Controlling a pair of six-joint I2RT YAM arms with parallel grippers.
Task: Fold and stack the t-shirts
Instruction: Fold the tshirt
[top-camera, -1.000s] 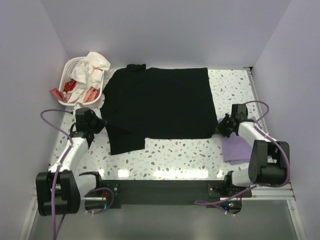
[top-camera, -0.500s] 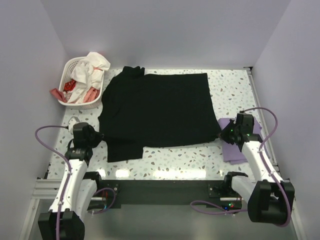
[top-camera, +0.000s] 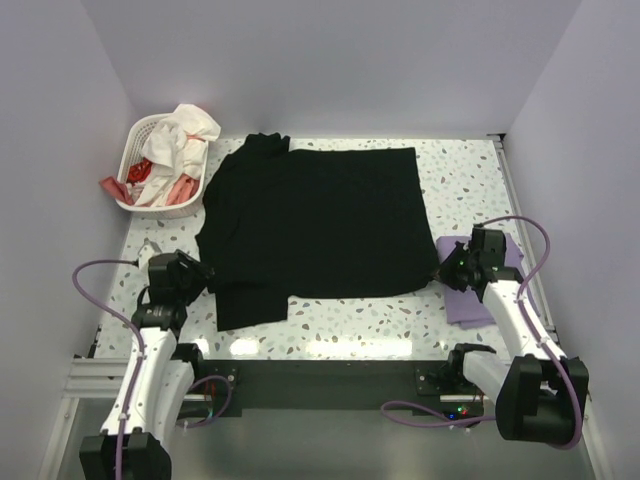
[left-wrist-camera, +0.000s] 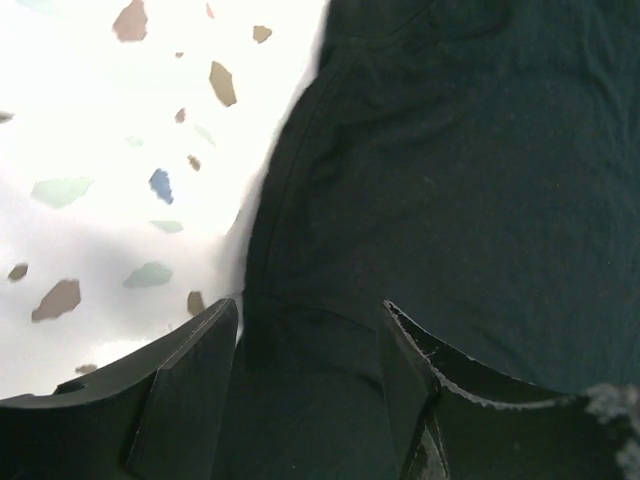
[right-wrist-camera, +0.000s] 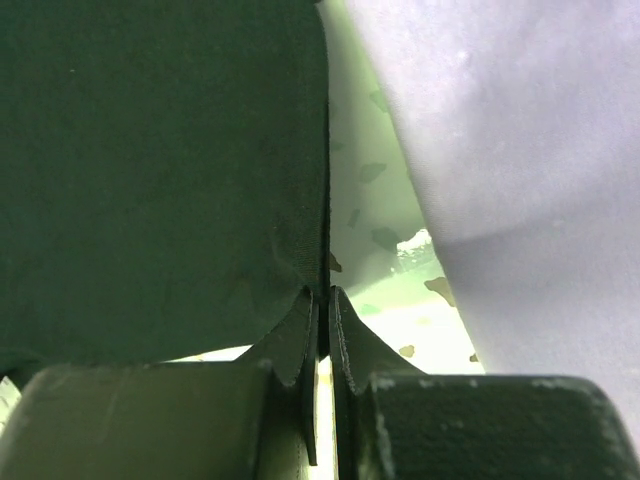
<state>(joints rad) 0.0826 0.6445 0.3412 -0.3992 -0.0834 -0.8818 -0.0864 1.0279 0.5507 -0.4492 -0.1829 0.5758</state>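
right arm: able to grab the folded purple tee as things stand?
Probably not yet: the right claw is shut on the edge of the black tee. The purple tee lies right beside it with nothing lying on it, so once the claw lets go the way looks free.

no text, label, brand, number or sign readable in any view, large plain black cloth t-shirt (top-camera: 315, 215) bare of print, small folded lavender-purple cloth t-shirt (top-camera: 465, 305) likewise unmarked
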